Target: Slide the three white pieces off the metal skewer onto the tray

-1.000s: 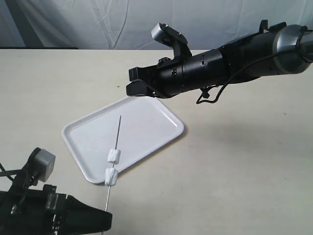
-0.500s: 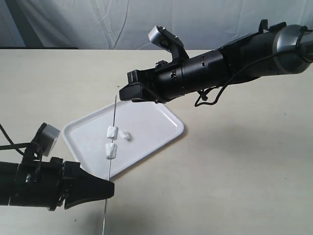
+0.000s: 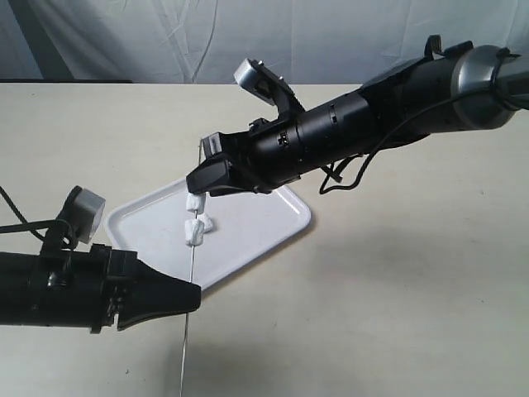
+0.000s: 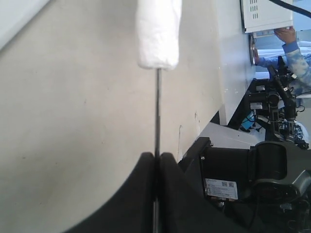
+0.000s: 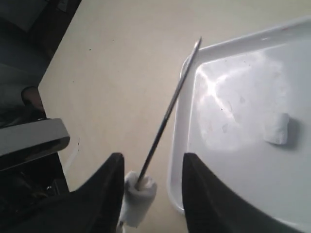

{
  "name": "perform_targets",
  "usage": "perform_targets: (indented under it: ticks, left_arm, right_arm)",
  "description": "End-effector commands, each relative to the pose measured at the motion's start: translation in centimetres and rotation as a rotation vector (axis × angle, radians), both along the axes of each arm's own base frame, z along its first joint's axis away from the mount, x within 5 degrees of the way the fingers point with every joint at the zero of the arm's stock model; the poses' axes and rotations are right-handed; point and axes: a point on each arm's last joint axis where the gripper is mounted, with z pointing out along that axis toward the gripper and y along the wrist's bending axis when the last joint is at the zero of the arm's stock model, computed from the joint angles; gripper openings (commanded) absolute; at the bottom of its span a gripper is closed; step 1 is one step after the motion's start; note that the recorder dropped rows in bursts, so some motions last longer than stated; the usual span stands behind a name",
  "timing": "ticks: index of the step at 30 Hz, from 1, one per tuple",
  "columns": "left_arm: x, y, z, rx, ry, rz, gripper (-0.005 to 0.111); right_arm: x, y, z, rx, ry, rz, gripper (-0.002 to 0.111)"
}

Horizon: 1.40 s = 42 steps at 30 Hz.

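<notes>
My left gripper [image 3: 195, 297] is shut on the near part of the metal skewer [image 3: 192, 265] and holds it roughly level over the tray [image 3: 149, 225]. In the left wrist view the skewer [image 4: 157, 111] runs out of the shut gripper [image 4: 156, 156] to a white piece [image 4: 158, 34]. Two white pieces [image 3: 193, 233] sit on the rod. My right gripper [image 3: 201, 184] stands open around the far white piece [image 3: 196, 203]. In the right wrist view that piece [image 5: 138, 196] sits between the open gripper [image 5: 151, 159], close to one finger. A third piece [image 5: 277, 128] lies loose on the tray [image 5: 233, 160].
The tray rests on a beige table [image 3: 397, 273]. A pale cloth backdrop [image 3: 165, 41] hangs behind the table's far edge. The right arm [image 3: 388, 107] reaches across above the tray's far corner.
The right gripper has come nearer and to the left until its fingers stand round the far piece. The left gripper and the skewer shifted toward the tray. One piece has come off and lies on the tray.
</notes>
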Motion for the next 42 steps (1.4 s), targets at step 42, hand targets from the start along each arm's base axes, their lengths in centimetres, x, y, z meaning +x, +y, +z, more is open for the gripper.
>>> perform_targets:
  ticks: [42]
  left_arm:
    - [0.0,0.0,0.2,-0.017,0.015,0.010,0.000]
  right_arm:
    - [-1.4,0.7,-0.9,-0.038,0.095,0.085,0.013]
